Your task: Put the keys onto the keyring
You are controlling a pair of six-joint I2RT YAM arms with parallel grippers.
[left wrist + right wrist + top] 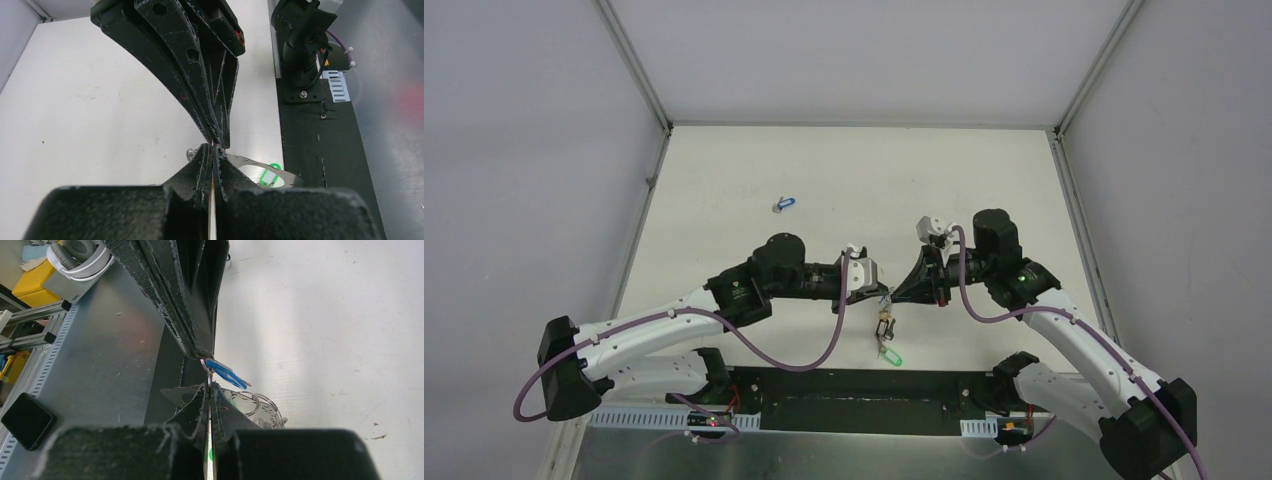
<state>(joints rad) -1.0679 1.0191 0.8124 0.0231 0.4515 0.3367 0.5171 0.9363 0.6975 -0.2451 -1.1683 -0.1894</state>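
- Left gripper [212,161], black and two-fingered, is clamped shut. It meets the right gripper [209,390], also clamped shut, tip to tip above the near middle of the white table [724,170].
- At that meeting point sits a small blue plastic-headed key [226,373]. Its head pokes out sideways from the line of the fingers, toward the open table.
- Just beside it is the keyring [252,404], thin silvery wire coils seen from the right wrist. From overhead the bunch hangs straight below the two tips, toward the arm bases, with a green plastic tag [891,356] lowest.
- I cannot tell which pair of fingers bears the ring and which the key; both pinch on the same spot.
- My read is that the next move turns on that spot. The key's hole and the wire coil lie between the opposed tips, so threading means sliding along the line of the two grippers, not up or down.
- A second, loose blue-headed key [784,204] lies well apart on the far left of the table. Its long axis runs roughly left to right with a slight slant, and it is nearer the left arm.
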